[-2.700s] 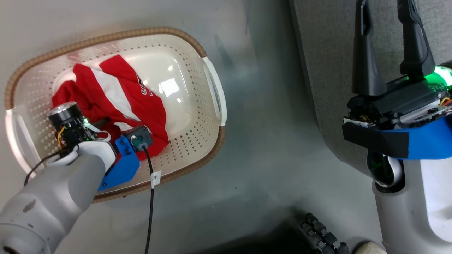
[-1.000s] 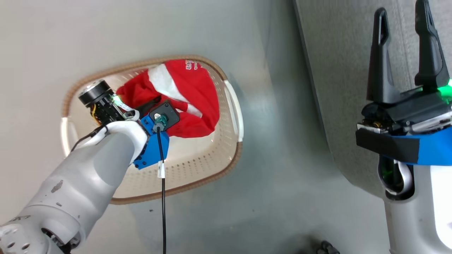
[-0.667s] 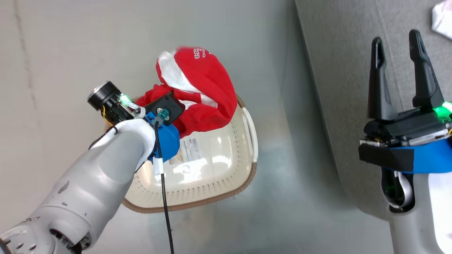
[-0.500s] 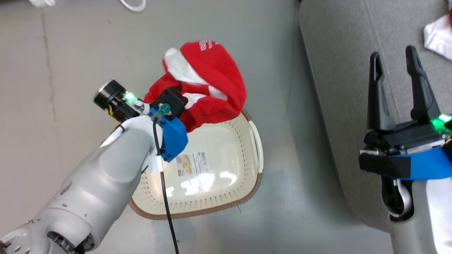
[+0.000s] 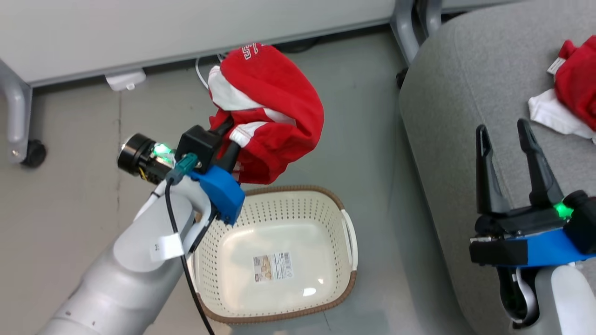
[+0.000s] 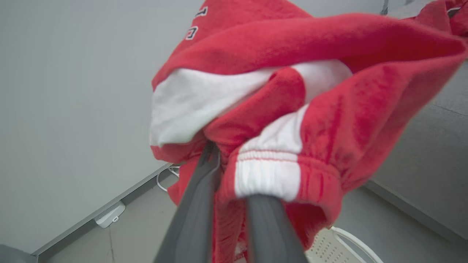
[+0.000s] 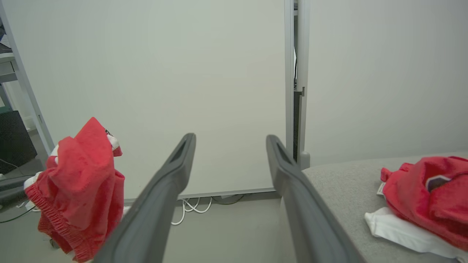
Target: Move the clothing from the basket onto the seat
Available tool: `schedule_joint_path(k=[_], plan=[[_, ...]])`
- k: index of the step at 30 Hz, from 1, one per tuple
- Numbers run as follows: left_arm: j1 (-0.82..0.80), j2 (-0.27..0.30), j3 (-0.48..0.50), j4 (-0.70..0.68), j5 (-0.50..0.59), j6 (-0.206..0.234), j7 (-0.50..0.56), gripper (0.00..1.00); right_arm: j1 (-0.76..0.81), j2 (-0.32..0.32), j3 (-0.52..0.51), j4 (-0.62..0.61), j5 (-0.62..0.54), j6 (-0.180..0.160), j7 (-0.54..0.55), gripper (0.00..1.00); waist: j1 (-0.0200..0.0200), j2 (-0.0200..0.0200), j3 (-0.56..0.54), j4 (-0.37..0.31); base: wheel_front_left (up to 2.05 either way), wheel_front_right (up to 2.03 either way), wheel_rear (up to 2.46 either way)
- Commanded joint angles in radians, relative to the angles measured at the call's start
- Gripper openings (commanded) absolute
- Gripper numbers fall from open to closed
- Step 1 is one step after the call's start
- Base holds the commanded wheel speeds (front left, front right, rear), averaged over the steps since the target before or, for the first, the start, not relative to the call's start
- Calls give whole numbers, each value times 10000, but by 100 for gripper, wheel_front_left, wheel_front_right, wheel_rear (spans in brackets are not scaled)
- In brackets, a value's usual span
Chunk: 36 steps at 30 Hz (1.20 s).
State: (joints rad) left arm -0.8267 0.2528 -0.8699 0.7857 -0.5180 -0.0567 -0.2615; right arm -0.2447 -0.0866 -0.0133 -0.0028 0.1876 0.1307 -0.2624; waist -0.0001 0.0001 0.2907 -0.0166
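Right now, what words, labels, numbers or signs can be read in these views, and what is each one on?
None reads clearly.
White-outlined letters on the red garment: folded over, only fragments.
Printed label on the bottom of the basket: too small.
White tag on the black cable: mark too blurred.

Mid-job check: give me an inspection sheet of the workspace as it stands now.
Surface: grey floor, bare around the basket; grey seat at right.
Job's things: red shorts held up above the basket, which holds nothing but its barcode label; red-and-white garment lies on the seat.
Clutter: nothing seen.
Grippers: left gripper shut on the red shorts; right gripper open, empty, over the seat's edge.
Cables: black cable runs along the left arm; white cables lie on the floor by the wall.
Surroundings: pale wall panel; grey frame leg with a caster.
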Motion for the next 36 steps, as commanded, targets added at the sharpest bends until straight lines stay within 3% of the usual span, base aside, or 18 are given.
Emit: schedule_joint_path(k=[1,19,30,36], plan=[[475,65,363,-350,122,62,-52,0,365,26,-23,99,98,1,-38,100,1,-1,-661,75,0,0,0],[3399,-12,1960,-2977,734,332,-52,0,1995,266,36,480,255,1,-38,100,1,-1,-2671,207,0,0,0],[4082,196,1993,-3989,881,460,-50,0,2319,304,113,471,307,1,-38,100,1,-1,-2859,407,0,0,0],[3851,223,1946,-4274,897,457,50,0,1939,-12,770,569,353,1,-36,100,1,-1,-2749,566,0,0,0]])
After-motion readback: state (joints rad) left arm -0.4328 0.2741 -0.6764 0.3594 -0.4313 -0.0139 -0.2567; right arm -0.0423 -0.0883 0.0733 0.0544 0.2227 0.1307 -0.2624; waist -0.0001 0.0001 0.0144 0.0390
